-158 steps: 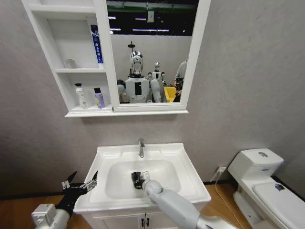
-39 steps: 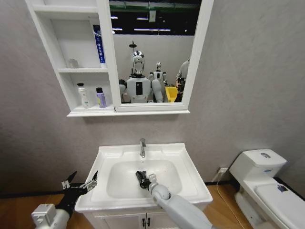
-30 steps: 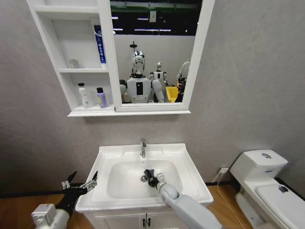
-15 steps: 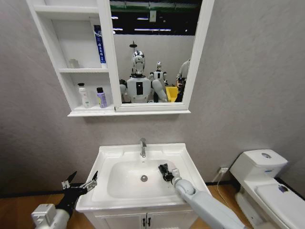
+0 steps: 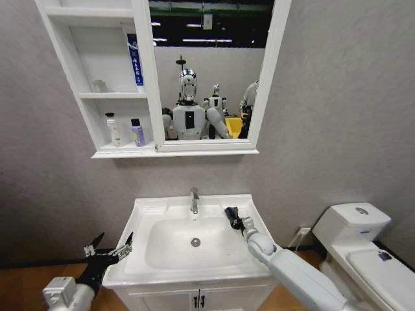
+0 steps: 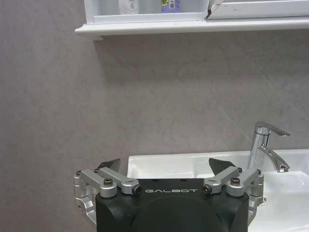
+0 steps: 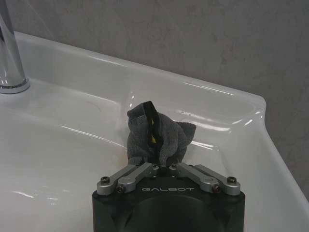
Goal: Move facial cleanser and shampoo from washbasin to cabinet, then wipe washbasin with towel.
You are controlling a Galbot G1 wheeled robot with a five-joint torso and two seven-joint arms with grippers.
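The right gripper [image 7: 161, 166] is clamped on the towel [image 7: 158, 135], its fingers drawn together on the bunched dark cloth, which stands up from the fingertips with its yellow-green edge running roughly upright through the folds. In the head view the right gripper [image 5: 232, 217] is seen right of centre in the frame, at the back right of the washbasin [image 5: 254, 245], with the towel [image 5: 229, 213] held at the bowl's rim near the rear ledge, right of the tap [image 5: 193, 200]. The long axis of the towel is seen pointing away from the gripper, toward the wall. The left gripper [image 5: 109, 249] is held at the lower left of the frame, beside the washbasin's left edge and apart from it, with its fingers [image 6: 109, 166] spread wide and nothing between them. In the upper left, the cabinet [image 5: 146, 149] is seen with two bottles on its lowest shelf: a white one [image 5: 114, 130] and a purple one [image 5: 137, 133], standing upright just beside each other. A blue tube [image 5: 135, 59] is stood upright on the middle shelf against the mirror's frame.
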